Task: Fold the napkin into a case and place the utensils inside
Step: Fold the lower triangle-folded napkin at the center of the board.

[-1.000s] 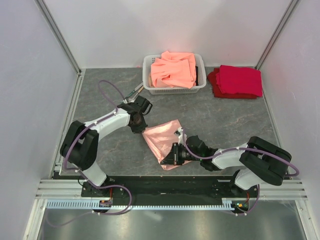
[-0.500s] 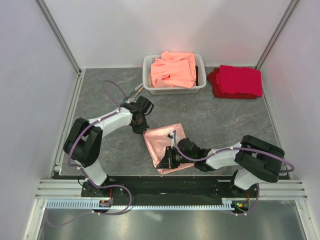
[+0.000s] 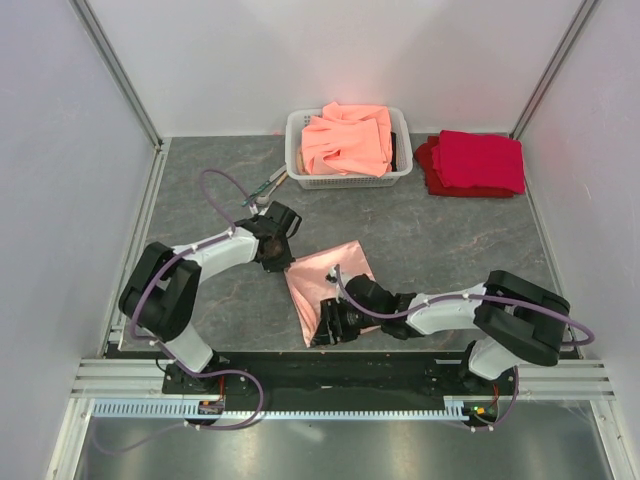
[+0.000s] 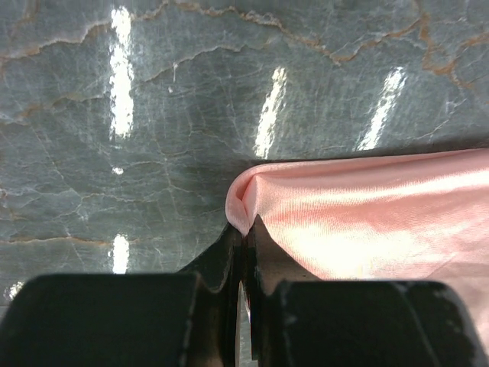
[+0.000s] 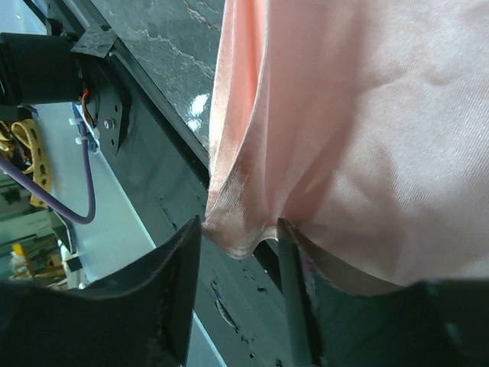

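Pale-pink napkin (image 3: pixel 328 280) lies on the grey table (image 3: pixel 450 240), near corner at the front edge (bare stone rightward). Left fingers (image 4: pixel 218 264) clamp its left corner; right fingers (image 5: pixel 172 283) stand apart around the near corner.

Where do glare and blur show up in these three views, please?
Left wrist: bright streaks of glare on the glossy table, a washed-out sheen on the napkin. Right wrist: the near fingers are dark and soft. Top external: evenly lit and sharp.
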